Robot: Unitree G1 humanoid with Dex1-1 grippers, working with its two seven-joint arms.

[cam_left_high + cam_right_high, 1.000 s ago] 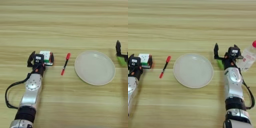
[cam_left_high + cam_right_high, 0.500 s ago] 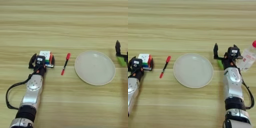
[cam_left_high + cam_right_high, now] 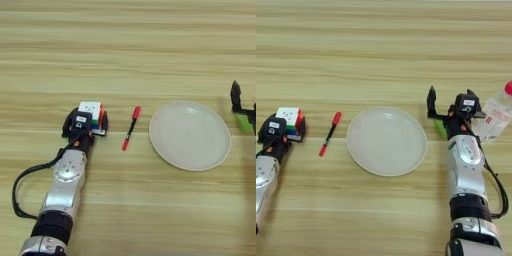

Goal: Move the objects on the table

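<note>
Place unclear: only wood-grain table (image 3: 150, 45) visible.

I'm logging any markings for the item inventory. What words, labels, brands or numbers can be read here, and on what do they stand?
None can be read.
White sticker on the left gripper, by the puzzle cube: print too small to read.
White sticker on the right gripper: too small to read.
Label on the clear bottle: reddish marks, blurred, unreadable.
Red marker pen and plate: no text visible.

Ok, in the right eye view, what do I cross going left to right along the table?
Left gripper at the small multicoloured puzzle cube → slim red marker pen → round pale plate → right gripper over the flat green block → clear plastic bottle.
</note>
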